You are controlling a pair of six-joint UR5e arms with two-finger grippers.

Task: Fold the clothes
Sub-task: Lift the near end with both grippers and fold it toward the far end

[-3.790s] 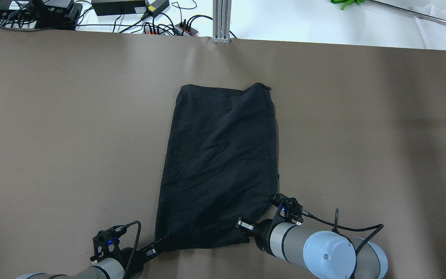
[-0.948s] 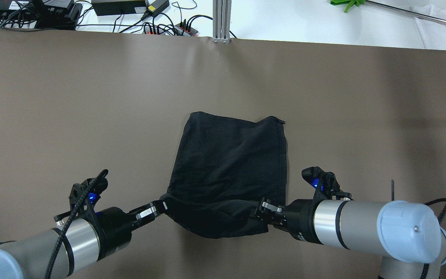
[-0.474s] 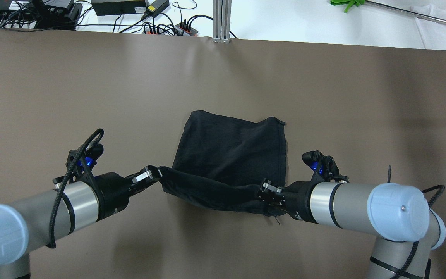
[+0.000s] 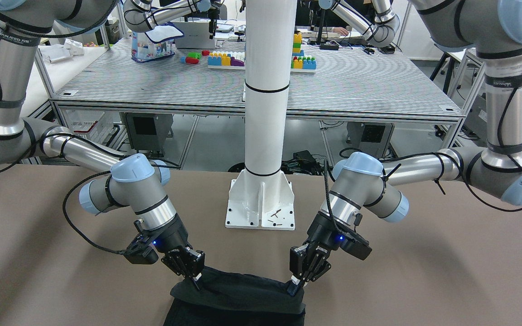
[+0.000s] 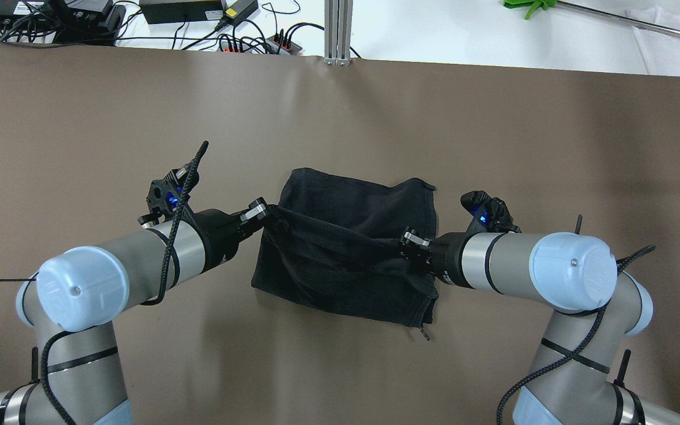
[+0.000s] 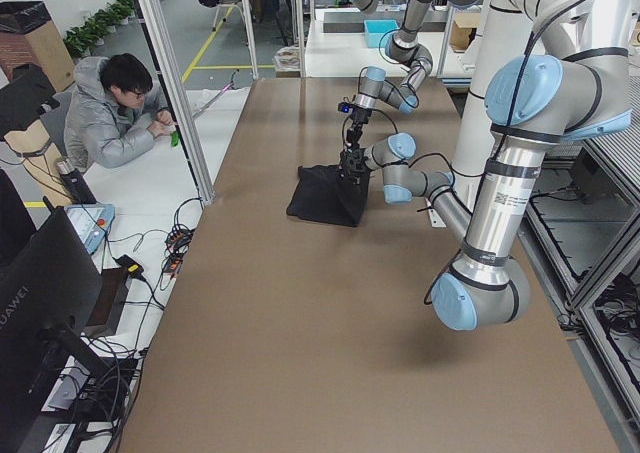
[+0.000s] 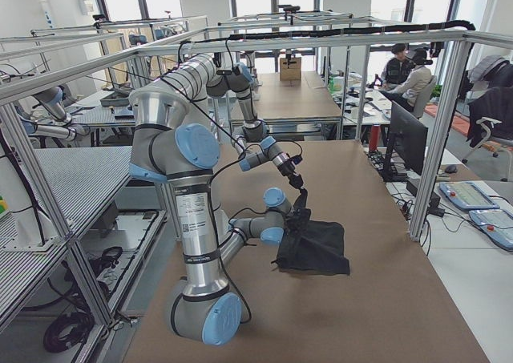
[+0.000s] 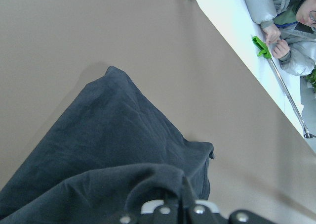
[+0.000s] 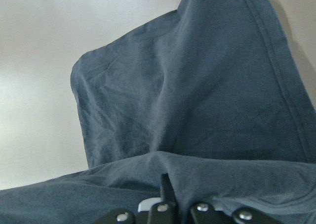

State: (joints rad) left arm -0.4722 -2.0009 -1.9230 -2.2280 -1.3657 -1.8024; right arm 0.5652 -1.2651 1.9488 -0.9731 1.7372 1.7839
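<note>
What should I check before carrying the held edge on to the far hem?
1. Left gripper shut on one corner of the garment: ok.
2. Right gripper shut on the other corner: ok.
3. Held edge stretched between them without deep sag: ok.
4. Far hem lying flat on the table: ok.
5. Held edge over the far hem: not ok, it is short of it.
6. Lower layer smooth under the fold: cannot tell, hidden.
</note>
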